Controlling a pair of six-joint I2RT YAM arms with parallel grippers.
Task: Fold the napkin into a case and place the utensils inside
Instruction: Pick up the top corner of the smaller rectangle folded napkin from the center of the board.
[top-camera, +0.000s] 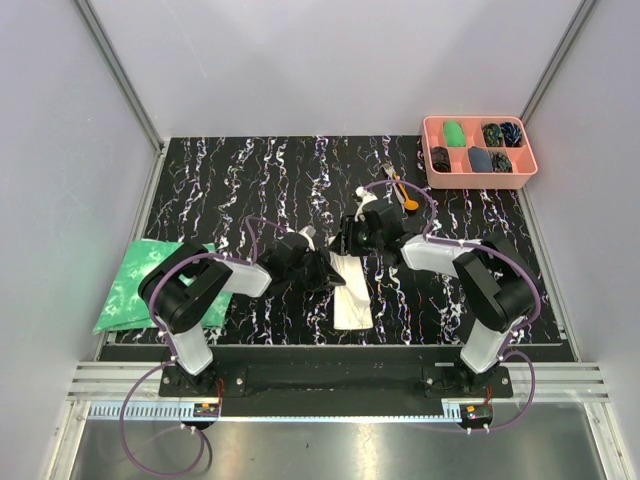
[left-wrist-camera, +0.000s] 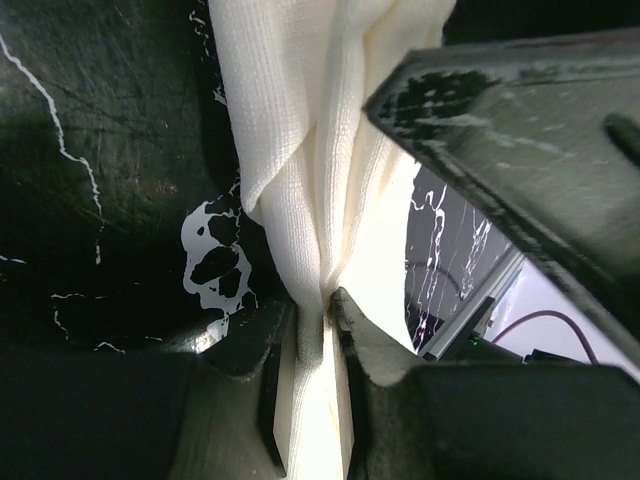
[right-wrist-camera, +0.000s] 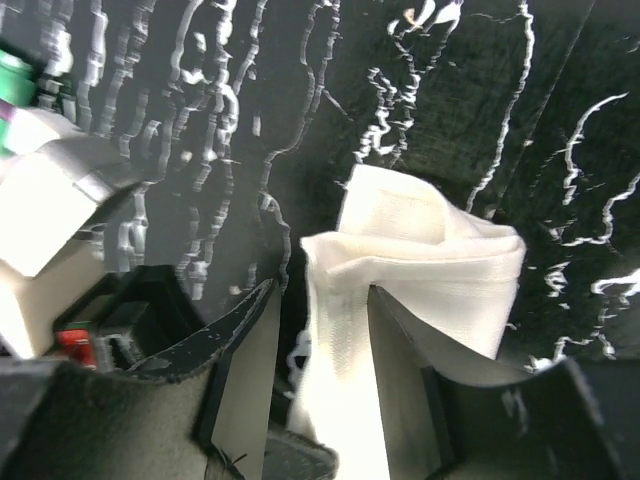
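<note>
Pinching bunched napkin (left-wrist-camera: 300, 120) in left gripper (left-wrist-camera: 325, 300) (jaws narrow, cloth clamped between). Straddling folded edge with right gripper (right-wrist-camera: 320, 290), jaws apart, not clamped. Over black marbled table (top-camera: 250, 170).

The table (top-camera: 240, 190), black with white marbled veins, carries a green-and-white mottled cloth (top-camera: 140, 285) at its near left edge and a pink compartment tray (top-camera: 478, 181) in the far right corner. The utensils (top-camera: 400, 188) lie near the tray's left side. The cream napkin (top-camera: 352, 295), bunched narrow, rests near the middle.
</note>
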